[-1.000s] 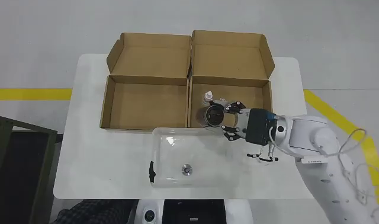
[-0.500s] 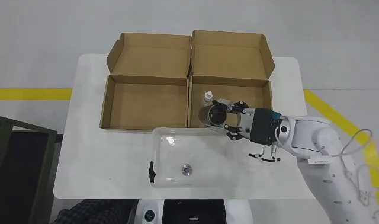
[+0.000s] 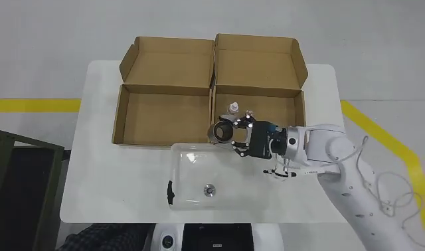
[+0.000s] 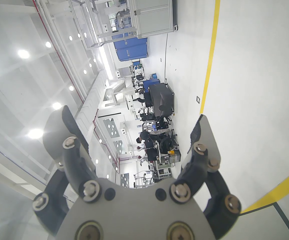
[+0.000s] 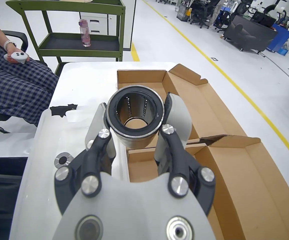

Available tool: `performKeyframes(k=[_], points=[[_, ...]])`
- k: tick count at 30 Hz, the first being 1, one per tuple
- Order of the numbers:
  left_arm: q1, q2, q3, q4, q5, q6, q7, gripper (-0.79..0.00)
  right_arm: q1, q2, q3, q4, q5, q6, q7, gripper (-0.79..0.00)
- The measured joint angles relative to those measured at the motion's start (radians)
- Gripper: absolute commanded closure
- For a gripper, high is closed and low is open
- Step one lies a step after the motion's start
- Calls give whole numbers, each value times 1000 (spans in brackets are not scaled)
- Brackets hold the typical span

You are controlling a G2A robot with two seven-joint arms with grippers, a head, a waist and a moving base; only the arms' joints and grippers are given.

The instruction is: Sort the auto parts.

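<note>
**Change observed.** In the top view, the right tool point(image 3: 232, 135) now sits further toward the left of the frame than it did a second ago. It was over the middle of the right-hand box point(image 3: 279, 108). It is now at that box's lower left corner, close to the wall it shares with the left-hand box point(image 3: 159, 118). The arm's wrist has also swung round during the move.

**Tool state.** The right tool holds the bearing point(image 3: 221, 130), a steel cylinder with a black end ring. In the right wrist view its fingers point(image 5: 177, 116) press on either side of the barrel, and the bore faces the camera. The left tool point(image 4: 134, 118) is spread wide, holds nothing and points out into the room.

**Position of parts.**
- The bearing is raised above the near wall of the right-hand box, beside the clear bin point(image 3: 176, 148), and rests on nothing.
- A small capped part point(image 3: 234, 107) lies in the right-hand box, where it was before.
- One ring point(image 3: 210, 190) stays on the floor of the bin.
- The left-hand box holds no parts.
- The table point(image 3: 99, 171) carries all three containers.

**Assessment.** The bearing has been carried sideways rather than released, so the sort is only partly done. The direction of travel suggests it is bound for the left-hand box, though this is not certain. The shared wall must be cleared before any release. The ring is still to be sorted.
</note>
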State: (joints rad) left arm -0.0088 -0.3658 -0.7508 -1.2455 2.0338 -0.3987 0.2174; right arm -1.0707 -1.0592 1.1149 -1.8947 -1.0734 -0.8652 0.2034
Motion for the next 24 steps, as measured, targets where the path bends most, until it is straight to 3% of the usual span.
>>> performKeyframes(k=[11, 24], points=[[0, 0, 0, 0, 0, 0, 0, -785, 205, -49, -169, 163, 25, 60, 68, 0], [0, 0, 0, 0, 0, 0, 0, -785, 461, -149, -386, 474, 35, 122, 65, 0]])
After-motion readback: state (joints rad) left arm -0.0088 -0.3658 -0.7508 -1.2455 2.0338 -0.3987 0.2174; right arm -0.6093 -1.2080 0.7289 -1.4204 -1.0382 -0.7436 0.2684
